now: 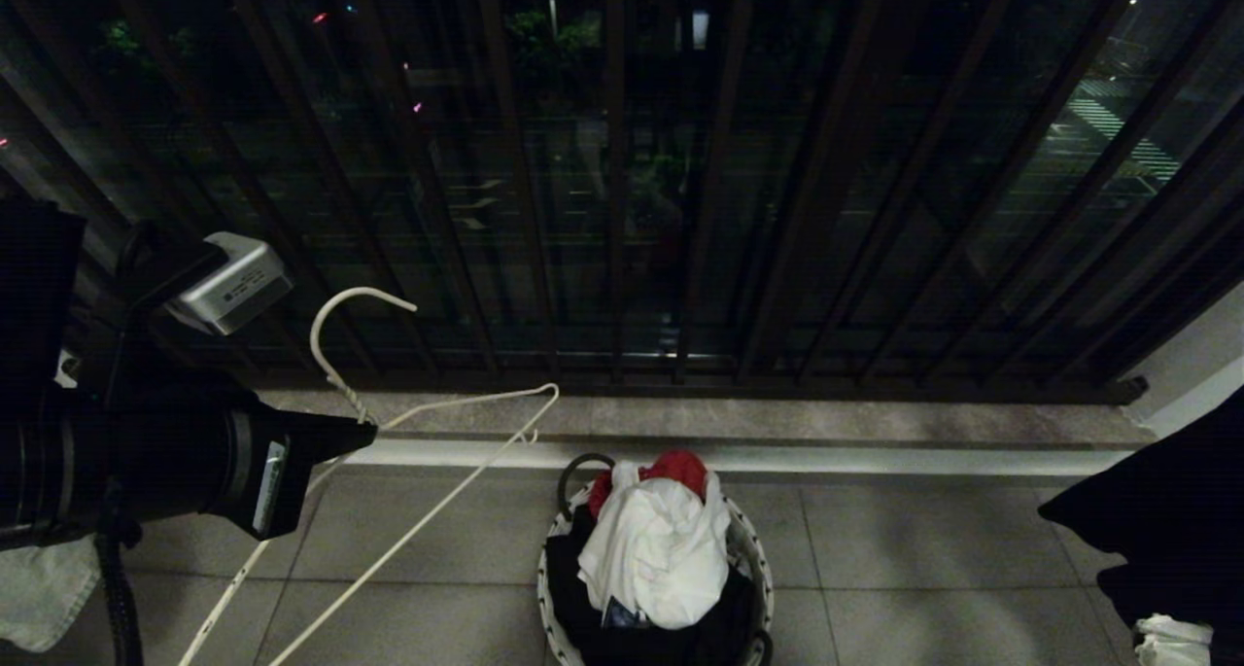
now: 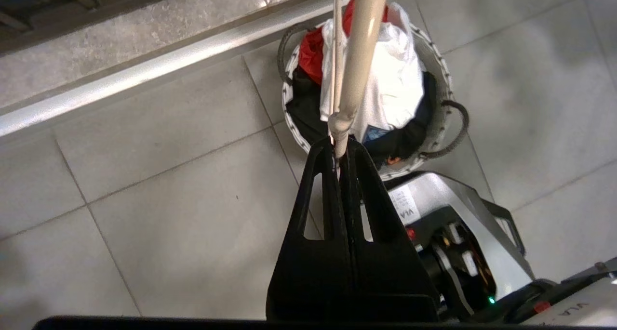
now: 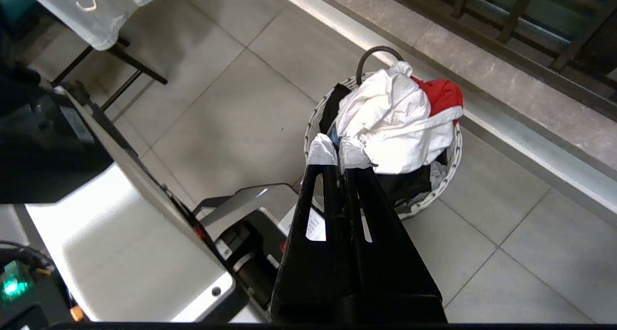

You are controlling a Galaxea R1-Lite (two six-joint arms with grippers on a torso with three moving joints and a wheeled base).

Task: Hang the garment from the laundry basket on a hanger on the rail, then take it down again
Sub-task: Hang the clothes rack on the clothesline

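The garment point(image 1: 661, 549), a crumpled white T-shirt with a scrap of blue print showing, lies on top of the laundry basket point(image 1: 761, 574) on the tiled floor. My left gripper point(image 1: 372, 433) is shut on the twisted neck of the white wire hanger point(image 1: 364, 291), held up to the left of the basket. In the left wrist view the hanger point(image 2: 359, 55) runs from the left gripper point(image 2: 339, 151) across the garment point(image 2: 395, 79). My right gripper point(image 3: 337, 151), with white-wrapped tips, is shut on nothing and hovers near the basket point(image 3: 453, 161) and the garment point(image 3: 390, 123). The rail is out of view.
A red cloth point(image 1: 677, 469) and a black garment point(image 1: 583, 588) share the basket. The dark window railing point(image 1: 622, 209) and a stone sill point(image 1: 826, 418) stand just behind it. My silver base point(image 2: 458, 224) sits beside the basket. A stand draped in white cloth point(image 3: 96, 17) is off to one side.
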